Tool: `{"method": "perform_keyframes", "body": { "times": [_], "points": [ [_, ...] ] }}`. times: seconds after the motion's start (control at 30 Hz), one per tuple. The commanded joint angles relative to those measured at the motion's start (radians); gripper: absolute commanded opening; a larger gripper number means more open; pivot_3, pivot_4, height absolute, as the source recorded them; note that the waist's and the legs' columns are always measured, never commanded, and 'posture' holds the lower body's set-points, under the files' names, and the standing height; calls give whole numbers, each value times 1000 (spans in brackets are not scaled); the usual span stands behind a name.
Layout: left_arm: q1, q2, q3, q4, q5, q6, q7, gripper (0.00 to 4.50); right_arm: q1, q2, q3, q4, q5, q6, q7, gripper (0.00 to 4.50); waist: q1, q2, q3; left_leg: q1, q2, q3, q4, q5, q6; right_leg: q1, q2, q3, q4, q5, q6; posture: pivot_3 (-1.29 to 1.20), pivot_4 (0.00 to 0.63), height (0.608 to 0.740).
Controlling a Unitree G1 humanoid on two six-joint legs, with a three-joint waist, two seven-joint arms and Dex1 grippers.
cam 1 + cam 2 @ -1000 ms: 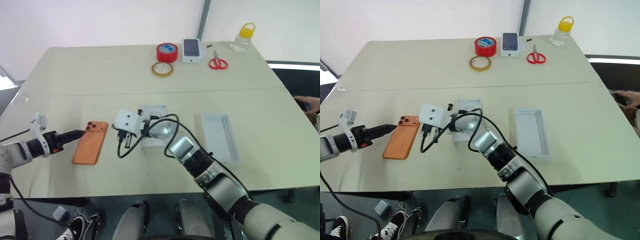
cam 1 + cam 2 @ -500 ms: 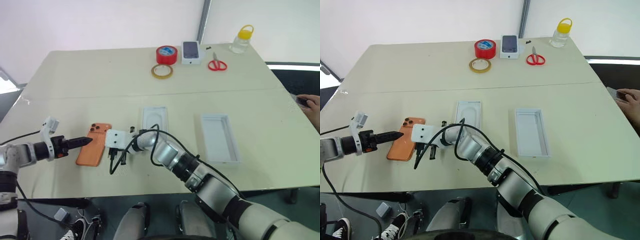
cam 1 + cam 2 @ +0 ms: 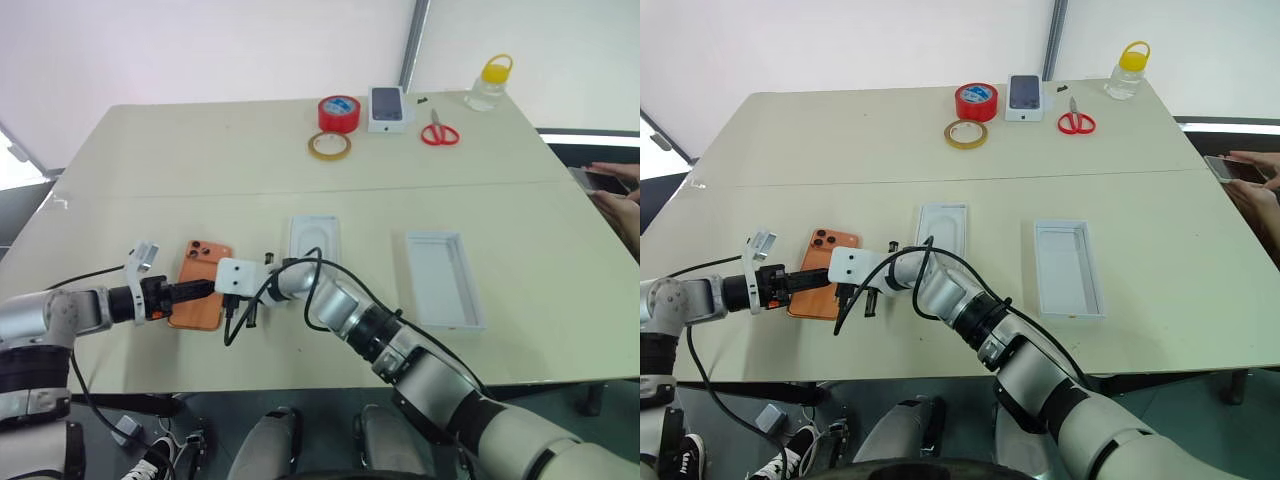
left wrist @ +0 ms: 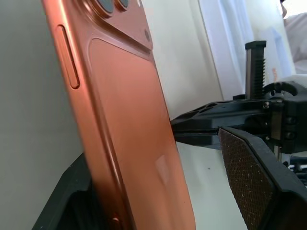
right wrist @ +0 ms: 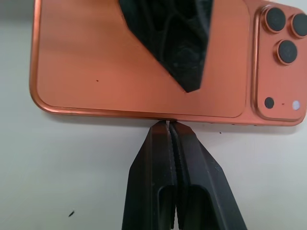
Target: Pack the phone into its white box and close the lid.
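My left end effector (image 3: 196, 288) lies across the phone (image 3: 199, 296), covering part of its back. In my left wrist view the phone's lower end is cut off. A person's hand (image 3: 617, 184) is cropped at the picture's edge.

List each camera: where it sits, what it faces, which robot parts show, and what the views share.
Left and right eye views: on the head, looking down over the table; both arms show.
Left wrist view: on the left wrist, looking along the phone; its own fingers straddle it.
Right wrist view: on the right wrist, facing the phone's long edge; the shut right gripper touches it.
Shared: the phone and left gripper appear in all.
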Motion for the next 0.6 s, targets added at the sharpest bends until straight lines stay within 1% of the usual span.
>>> {"method": "perform_keyframes", "body": {
  "times": [0.03,0.1,0.17,0.3,0.37,0.4,0.43,0.47,0.5,0.6],
  "points": [
    [-5,2,16,80,18,11,39,3271,17,-10,10,-26,-16,-4,9,101,-3,0,0,0,0,0,0,0,0,0,0,0,0,0,0,0,150,740],
    [7,12,25,73,8,23,31,3271,18,-9,2,-27,-13,2,3,101,-5,0,0,0,0,0,0,0,0,0,0,0,0,0,0,0,150,740],
    [28,18,32,58,-3,33,21,2743,17,-12,2,-26,-16,-3,1,0,-7,0,0,0,1,0,0,0,0,-1,1,0,1,0,0,0,150,740],
    [43,18,51,60,-16,33,27,2743,19,-14,2,-29,-12,-6,8,0,-10,-1,0,0,1,0,0,0,0,-1,1,0,1,0,0,0,150,740],
    [29,8,72,90,-16,34,55,2743,19,-13,0,-29,-12,-5,6,0,-11,-1,0,0,1,0,-1,0,0,-1,1,0,1,0,0,0,150,740],
    [27,7,72,92,-16,33,57,2502,20,-13,3,-29,-14,-7,5,0,-13,-1,0,0,1,0,-1,0,0,-1,1,0,1,0,0,0,150,740],
    [26,6,71,94,-16,33,58,2121,20,-15,5,-28,-17,-9,5,0,-14,-1,0,0,1,0,-1,0,0,-1,1,0,1,0,0,0,150,740],
    [25,7,69,94,-17,33,58,1946,21,-14,4,-28,-15,-8,7,0,-15,-1,0,0,1,0,-1,0,0,-1,1,0,1,0,0,0,150,740],
    [26,6,68,90,-25,38,53,1423,23,-17,6,-32,-15,-7,10,0,-16,-1,0,0,1,0,-1,0,0,-1,1,0,1,0,0,0,150,740],
    [25,1,70,94,-33,42,58,1423,29,-20,4,-40,-14,2,12,0,-16,-2,0,0,1,0,-1,0,0,-1,1,0,1,0,0,0,150,740]
  ]
}}
